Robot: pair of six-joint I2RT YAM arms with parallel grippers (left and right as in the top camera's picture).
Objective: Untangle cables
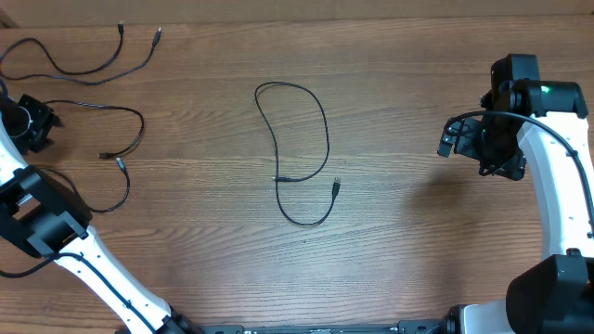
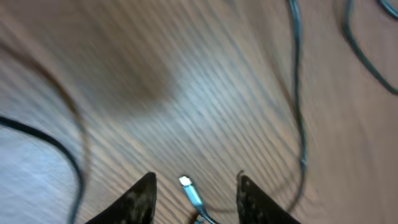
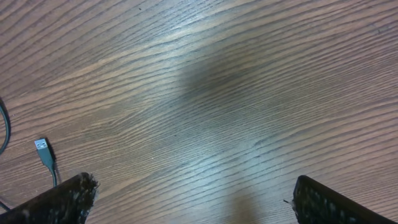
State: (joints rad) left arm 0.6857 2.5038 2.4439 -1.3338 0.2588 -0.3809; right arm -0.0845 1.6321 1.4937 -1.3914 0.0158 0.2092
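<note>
1. Far left: the left gripper [image 1: 33,119] has its jaws partly open. On its wrist cam a pale plug tip [image 2: 185,182] sits between the fingers and touches neither, so I'd say it's gripping nothing.
2. The top-left cable [image 1: 151,51] snakes along the far edge of the table [image 1: 418,260]. The second cable [image 1: 141,123] loops out just beside that gripper. The two lie apart.
3. The centre cable [image 1: 327,148] lies alone in a tall loop, with one end resting against its own strand.
4. The right gripper [image 1: 461,141] is spread wide and empty, well apart from the centre loop. Its wrist cam catches a USB plug [image 3: 42,147] off to the left.
5. Handling guess: these are light, floppy and thin, so they'll drag and whip about rather than hold a shape. I'd pinch just behind a plug, where there's more to grab, because a bare strand could slip out.
6. Count: three cables, two grippers.
</note>
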